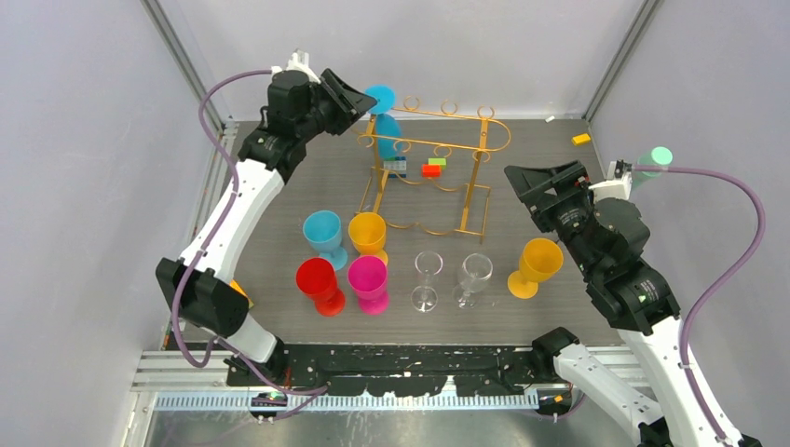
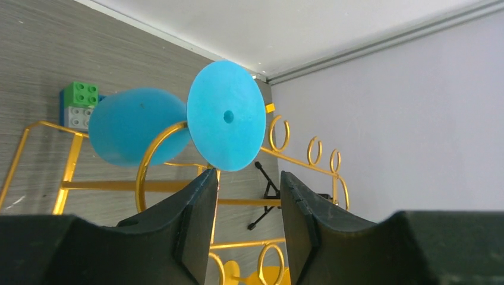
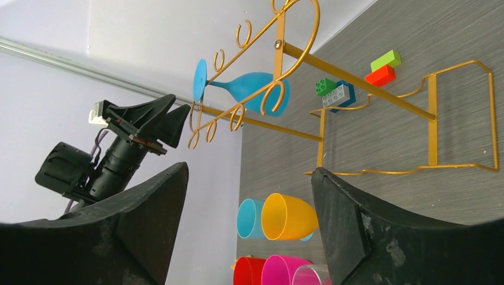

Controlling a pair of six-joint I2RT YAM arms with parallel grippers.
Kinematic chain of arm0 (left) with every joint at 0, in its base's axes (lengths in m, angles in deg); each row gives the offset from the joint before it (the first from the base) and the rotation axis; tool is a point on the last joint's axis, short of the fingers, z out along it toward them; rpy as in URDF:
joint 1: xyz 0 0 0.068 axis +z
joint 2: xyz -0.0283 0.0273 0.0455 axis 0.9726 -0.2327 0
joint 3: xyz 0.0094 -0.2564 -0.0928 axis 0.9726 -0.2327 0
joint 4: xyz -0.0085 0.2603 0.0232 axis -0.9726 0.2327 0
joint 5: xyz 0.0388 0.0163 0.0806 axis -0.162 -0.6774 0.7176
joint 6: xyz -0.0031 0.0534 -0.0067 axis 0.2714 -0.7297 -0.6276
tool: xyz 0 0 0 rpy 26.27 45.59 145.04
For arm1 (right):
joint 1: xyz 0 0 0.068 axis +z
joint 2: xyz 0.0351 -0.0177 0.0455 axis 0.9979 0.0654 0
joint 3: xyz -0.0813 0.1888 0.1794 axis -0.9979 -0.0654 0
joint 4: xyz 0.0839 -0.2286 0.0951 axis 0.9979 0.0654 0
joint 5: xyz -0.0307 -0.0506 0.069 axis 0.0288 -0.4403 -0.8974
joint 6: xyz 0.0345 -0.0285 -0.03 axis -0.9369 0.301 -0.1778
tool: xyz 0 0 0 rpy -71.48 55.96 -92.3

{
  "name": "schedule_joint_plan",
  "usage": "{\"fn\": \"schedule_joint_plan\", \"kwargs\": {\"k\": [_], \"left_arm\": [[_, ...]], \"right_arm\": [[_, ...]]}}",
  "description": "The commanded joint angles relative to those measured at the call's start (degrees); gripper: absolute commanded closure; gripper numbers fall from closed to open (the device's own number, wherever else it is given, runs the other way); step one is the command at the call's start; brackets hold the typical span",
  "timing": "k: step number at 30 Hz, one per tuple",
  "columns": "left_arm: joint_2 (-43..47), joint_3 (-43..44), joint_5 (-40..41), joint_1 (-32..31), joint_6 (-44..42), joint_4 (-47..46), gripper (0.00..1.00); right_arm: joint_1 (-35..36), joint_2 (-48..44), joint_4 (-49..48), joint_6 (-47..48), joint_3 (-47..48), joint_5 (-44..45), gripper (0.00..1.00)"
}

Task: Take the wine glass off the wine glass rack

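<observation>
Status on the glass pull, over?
Left claw open, empty, just short of the blue wine glass foot. Right claw open, empty, away from the rack. Glass hangs on rack. Nothing blocking.

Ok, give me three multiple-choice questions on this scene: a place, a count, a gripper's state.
1. Where on the wine glass rack does the blue wine glass hang? A left end B middle C right end
2. How many glasses stand on the table? A five B seven C nine
3. The left gripper is: A shut on the stem B open, empty C out of view
1 A: it hangs by the left gripper. 2 B: five coloured, two clear. 3 B: its jaws stand apart, nothing between.
</observation>
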Motion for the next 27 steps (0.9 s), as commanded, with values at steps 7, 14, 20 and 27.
{"fn": "schedule_joint_plan", "kwargs": {"k": [7, 14, 20, 27], "left_arm": [[-2.00, 7.39, 13.13, -3.33, 4.62, 3.02, 0.54], [-2.72, 9.81, 21.74, -6.11, 0.70, 7.95, 0.51], [-3.13, 9.79, 23.81, -6.69, -1.16, 9.43, 0.49], [-5.29, 11.10, 21.75, -6.60, -0.79, 8.57, 0.50]], "right_arm": [[0.23, -1.02, -1.15, -0.32, -0.45, 2.23, 0.20], [0.23, -1.13, -1.16, 0.00, -0.63, 2.44, 0.20], [0.23, -1.27, -1.18, -0.12, -0.97, 2.59, 0.20], [0.23, -2.10, -1.11, -0.25, -0.23, 2.69, 0.21]]}}
